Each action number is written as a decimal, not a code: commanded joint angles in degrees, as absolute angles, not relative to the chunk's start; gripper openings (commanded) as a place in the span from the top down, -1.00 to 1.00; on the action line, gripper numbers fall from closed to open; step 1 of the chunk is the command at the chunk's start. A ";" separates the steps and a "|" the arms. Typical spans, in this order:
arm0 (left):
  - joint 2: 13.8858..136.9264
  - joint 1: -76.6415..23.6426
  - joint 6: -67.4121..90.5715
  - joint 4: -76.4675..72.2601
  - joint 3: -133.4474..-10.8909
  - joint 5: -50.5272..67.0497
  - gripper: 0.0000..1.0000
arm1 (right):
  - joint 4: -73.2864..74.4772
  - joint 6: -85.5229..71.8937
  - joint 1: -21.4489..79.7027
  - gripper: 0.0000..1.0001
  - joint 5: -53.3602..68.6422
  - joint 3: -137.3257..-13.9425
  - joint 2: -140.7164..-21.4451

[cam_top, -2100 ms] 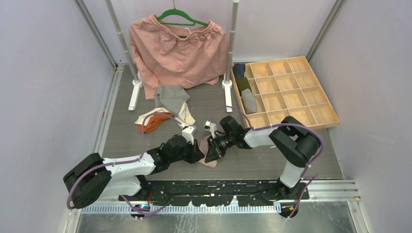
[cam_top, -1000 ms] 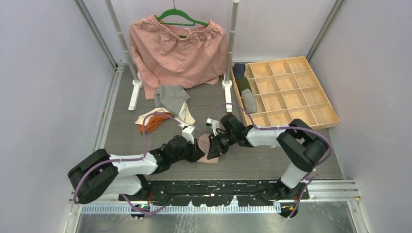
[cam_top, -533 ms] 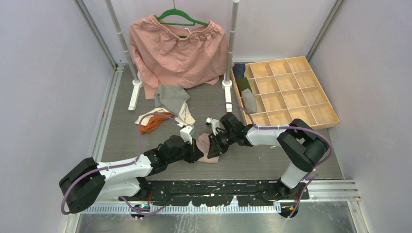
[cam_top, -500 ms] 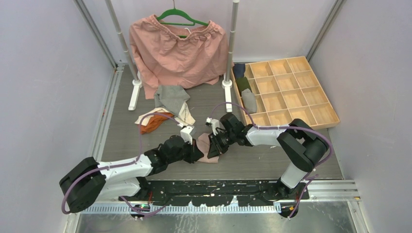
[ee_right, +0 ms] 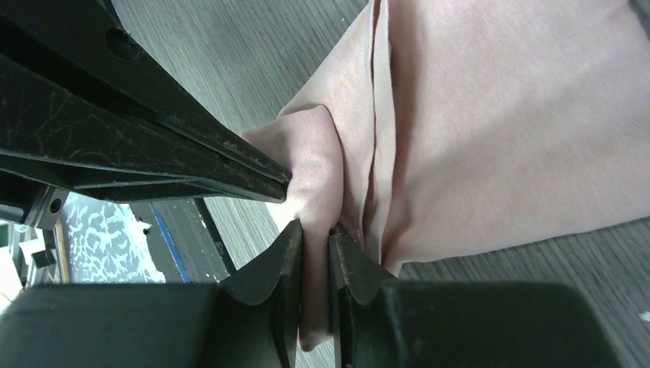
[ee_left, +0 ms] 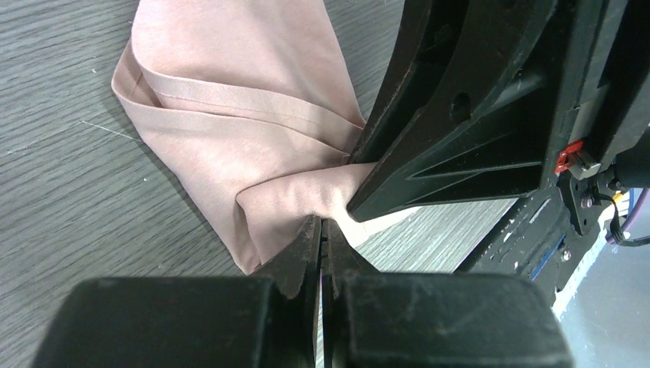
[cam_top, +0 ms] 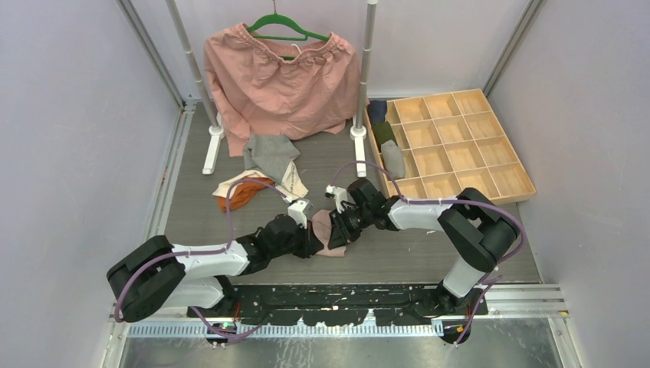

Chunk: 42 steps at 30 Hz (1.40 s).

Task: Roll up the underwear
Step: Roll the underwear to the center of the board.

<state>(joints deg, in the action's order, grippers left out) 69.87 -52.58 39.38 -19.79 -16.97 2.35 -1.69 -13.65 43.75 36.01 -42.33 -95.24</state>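
1. The pink pair (ee_left: 230, 138) is the underwear in hand. It lies on the tabletop close to the near edge, about midway along it, between the two arms.
2. It is folded into flat layers with a seamed band running across the top, and one corner is gathered into a soft bunch. No tight roll has formed, so I judge the rolling of this pair barely begun.
3. The cloth looks thin and limp, with smooth creases. It would likely slump open if let go.
4. The left gripper (ee_left: 322, 226) is fully closed, its tips pinching the bunched corner.
5. The right gripper (ee_right: 316, 234) is nearly closed, with a fold of the same corner caught between its fingers. The two sets of tips almost touch each other.
6. A grey pair (cam_top: 272, 153), a cream pair (cam_top: 291, 182) and an orange pair (cam_top: 239, 195) lie loose in a heap left of centre. All three appear unrolled, so most of the task remains.
7. The tray (cam_top: 521, 188) by the right edge holds a navy roll (cam_top: 376, 112), a green roll (cam_top: 385, 134) and a grey roll (cam_top: 394, 159) in its left column. I cannot tell whether the grey one is finished underwear.
8. A salmon garment (cam_top: 280, 80) hangs at the far edge.
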 commanded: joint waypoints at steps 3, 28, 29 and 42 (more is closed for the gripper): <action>68.83 -52.82 40.34 -17.49 -15.72 -3.90 0.99 | -0.63 -12.03 43.44 0.52 33.31 -43.28 -93.37; 71.02 -52.82 40.69 -14.34 -16.04 -4.38 0.99 | 6.41 -9.29 43.42 0.30 29.75 -44.09 -87.62; 71.03 -52.82 40.69 -14.33 -16.08 -4.39 0.99 | 6.81 -9.19 43.42 0.30 29.45 -44.00 -87.48; 70.49 -52.82 40.78 -13.97 -16.00 -4.31 0.99 | 10.36 -6.66 43.45 0.30 26.23 -43.51 -86.22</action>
<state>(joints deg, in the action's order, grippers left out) 69.76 -52.90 41.63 -18.92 -16.80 -2.50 8.03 -8.69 43.75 28.45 -42.59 -88.51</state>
